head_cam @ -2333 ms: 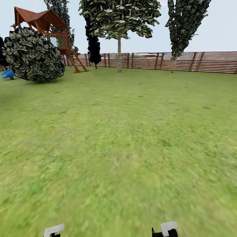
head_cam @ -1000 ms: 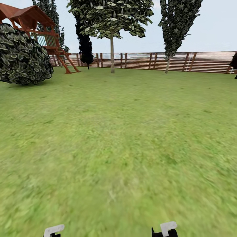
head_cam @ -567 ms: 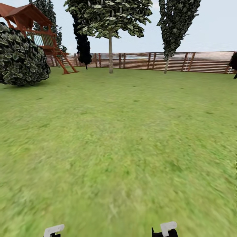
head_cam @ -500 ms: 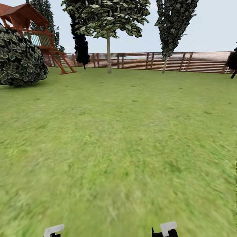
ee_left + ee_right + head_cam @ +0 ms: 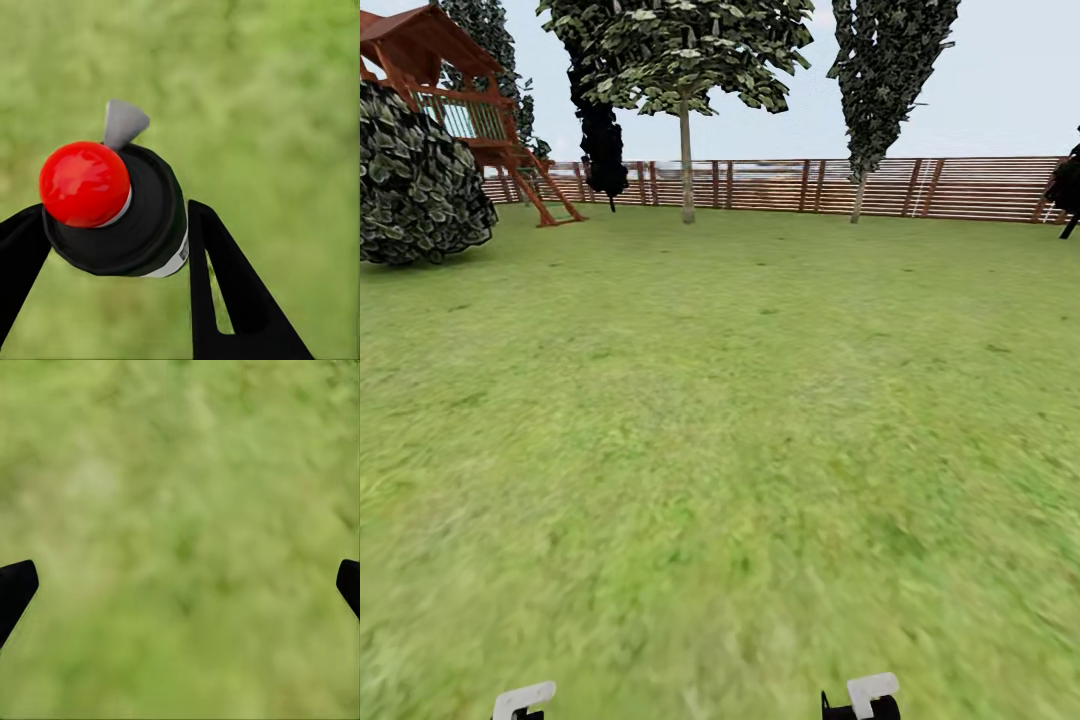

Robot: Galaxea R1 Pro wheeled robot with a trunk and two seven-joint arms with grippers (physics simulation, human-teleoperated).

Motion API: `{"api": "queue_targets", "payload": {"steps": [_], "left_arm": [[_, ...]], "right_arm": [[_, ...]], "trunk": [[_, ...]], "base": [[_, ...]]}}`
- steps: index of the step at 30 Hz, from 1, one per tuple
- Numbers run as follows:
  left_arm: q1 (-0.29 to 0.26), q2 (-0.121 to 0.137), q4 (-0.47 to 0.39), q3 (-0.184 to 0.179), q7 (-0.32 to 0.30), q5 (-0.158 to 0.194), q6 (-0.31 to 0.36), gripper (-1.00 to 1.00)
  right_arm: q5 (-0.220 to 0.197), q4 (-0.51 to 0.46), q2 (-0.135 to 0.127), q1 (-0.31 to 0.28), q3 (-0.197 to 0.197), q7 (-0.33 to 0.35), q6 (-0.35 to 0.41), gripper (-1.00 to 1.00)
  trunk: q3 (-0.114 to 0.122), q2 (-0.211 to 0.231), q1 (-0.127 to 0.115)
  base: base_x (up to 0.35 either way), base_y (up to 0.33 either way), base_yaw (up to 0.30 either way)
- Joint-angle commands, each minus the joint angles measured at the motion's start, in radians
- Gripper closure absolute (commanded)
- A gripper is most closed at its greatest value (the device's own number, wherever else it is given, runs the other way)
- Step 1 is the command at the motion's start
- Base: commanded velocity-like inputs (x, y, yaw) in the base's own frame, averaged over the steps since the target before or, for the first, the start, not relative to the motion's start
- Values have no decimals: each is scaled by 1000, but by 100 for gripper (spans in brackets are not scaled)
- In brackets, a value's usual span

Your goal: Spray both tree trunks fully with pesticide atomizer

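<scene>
Ahead, open lawn (image 5: pixel 740 420) runs to the fence (image 5: pixel 960 188)

Wide green lawn (image 5: pixel 740 420), slatted wooden fence (image 5: pixel 960 188), red-roofed playhouse (image 5: pixel 450 90) far left.

Flat, even daylight is cast across the lawn (image 5: pixel 760 400); near grass is smeared by blur, a soft shadow is thrown beneath the bush (image 5: pixel 420 180), and the fence (image 5: pixel 960 188) is rendered sharply.

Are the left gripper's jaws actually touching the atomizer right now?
Touching. The left wrist view shows the left gripper with both black jaws pressed against the atomizer, no gap on either side.
</scene>
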Motion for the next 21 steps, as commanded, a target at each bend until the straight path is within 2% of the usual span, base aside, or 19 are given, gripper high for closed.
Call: {"api": "queue_targets", "payload": {"steps": [1, 21], "left_arm": [[-1, 0, 1, 2, 3, -5, -4, 100], [-1, 0, 1, 2, 3, -5, -4, 100]], "right_arm": [[6, 1, 0, -1, 8, -10, 0, -100], [6, 1, 0, -1, 8, -10, 1, -100]], "trunk": [[-1, 0, 0], [-1, 0, 0]], "base": [[340, 0, 0], [340, 0, 0]]}}
